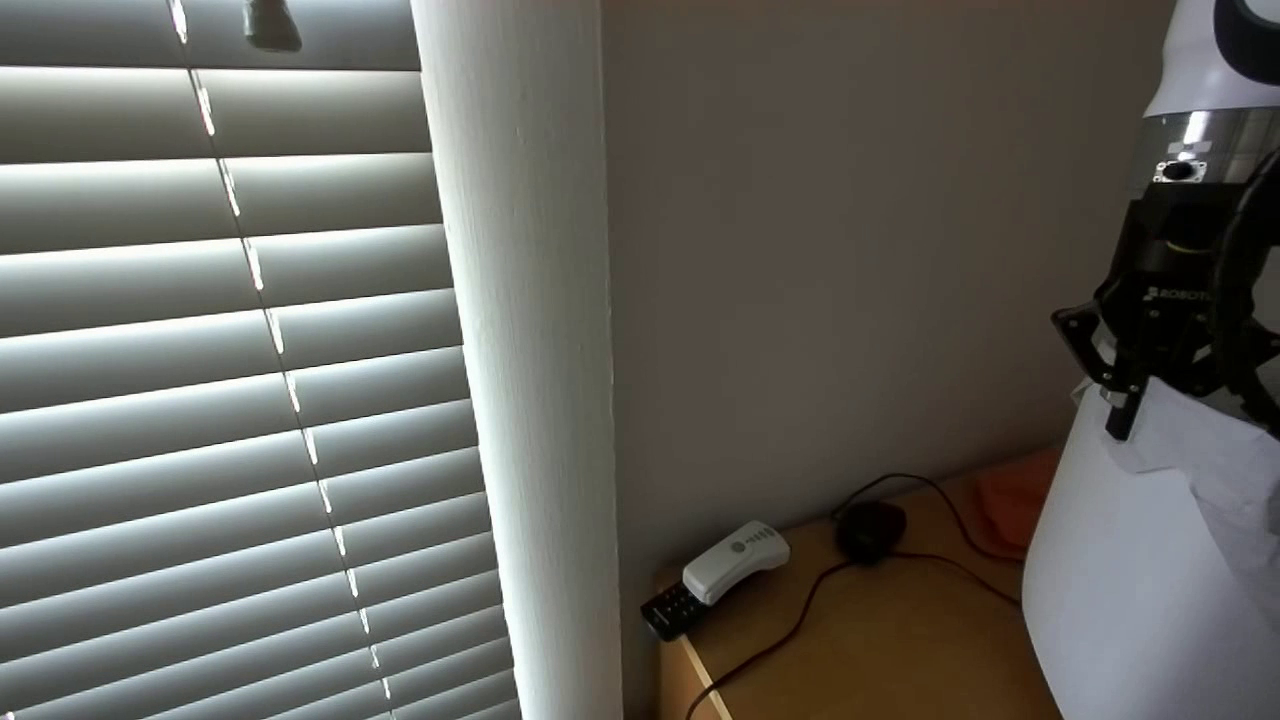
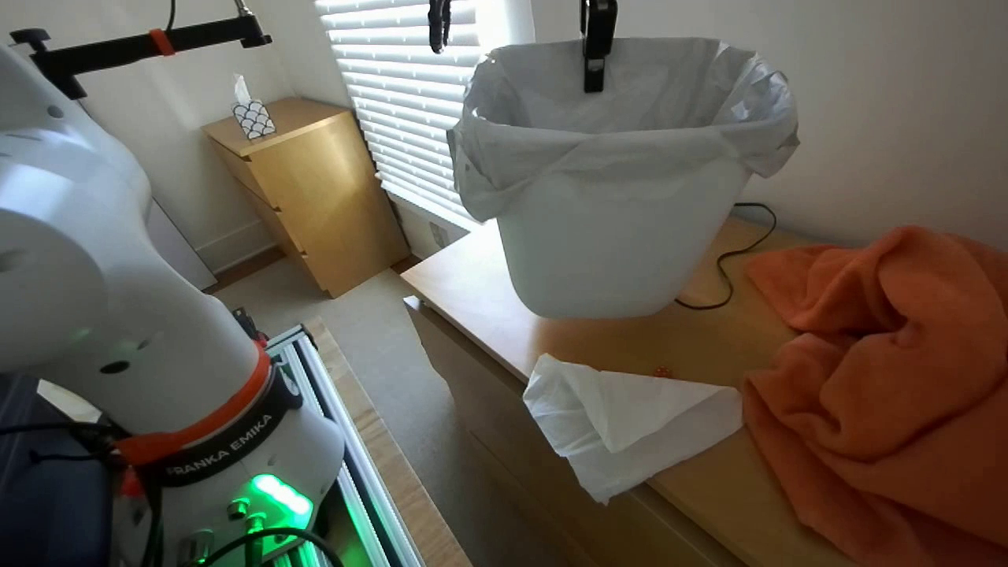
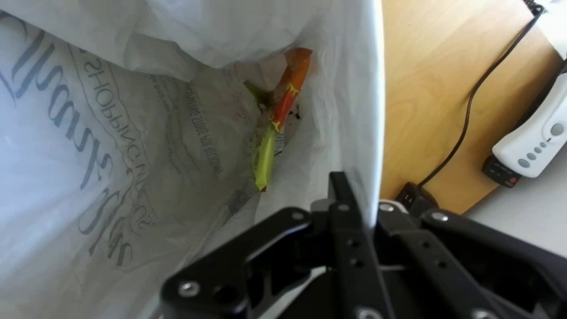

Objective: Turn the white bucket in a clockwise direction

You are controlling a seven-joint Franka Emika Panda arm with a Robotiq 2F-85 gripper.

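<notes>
The white bucket (image 2: 614, 244) is a large tapered bin lined with a wrinkled white bag folded over its rim. It stands upright over the wooden dresser top; whether its base touches the top is hard to tell. Its side also shows in an exterior view (image 1: 1130, 580). In the wrist view its wall (image 3: 370, 110) runs between the fingers. My gripper (image 3: 365, 199) is shut on this rim, one finger inside and one outside. The inner finger shows in an exterior view (image 2: 594, 71); the outer fingertip is partly hidden behind the wall. A coloured wrapper (image 3: 283, 102) lies inside the bag.
An orange cloth (image 2: 882, 370) and a white paper or cloth (image 2: 622, 425) lie on the dresser top (image 2: 709, 346). A black cable with a dark adapter (image 1: 870, 530) and a white remote-like device (image 1: 735, 560) lie near the wall. Window blinds (image 1: 230, 400) are beside them.
</notes>
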